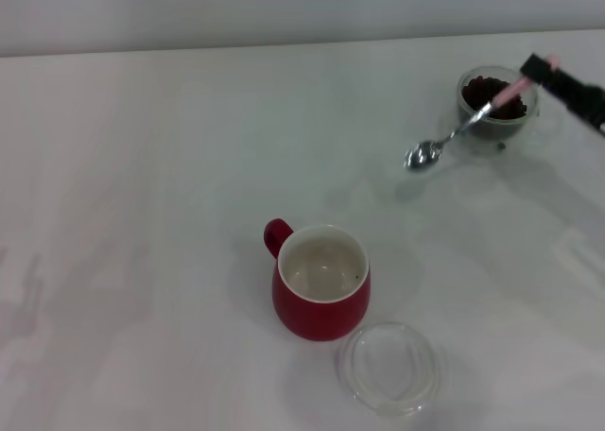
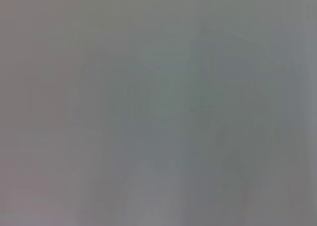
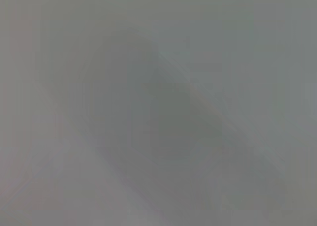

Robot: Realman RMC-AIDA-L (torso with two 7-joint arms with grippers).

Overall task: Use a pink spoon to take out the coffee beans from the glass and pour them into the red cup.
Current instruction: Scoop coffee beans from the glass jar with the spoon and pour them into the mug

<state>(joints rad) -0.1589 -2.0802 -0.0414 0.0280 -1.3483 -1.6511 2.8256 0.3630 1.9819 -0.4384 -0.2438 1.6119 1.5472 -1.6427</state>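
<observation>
In the head view the right gripper (image 1: 541, 69) comes in from the far right and is shut on the pink spoon (image 1: 461, 127) by its pale pink handle end. The spoon slants down to the left, its shiny bowl (image 1: 423, 154) held in the air left of the glass (image 1: 497, 102). The bowl looks empty of beans. The glass stands at the far right with dark coffee beans (image 1: 492, 93) inside. The red cup (image 1: 321, 282) stands at front centre, handle to the back left, its white inside looking empty. The left gripper is out of view. Both wrist views show only grey blur.
A shallow clear round dish (image 1: 389, 367) lies just front right of the red cup. Everything rests on a white table (image 1: 142, 214), whose back edge meets a pale wall.
</observation>
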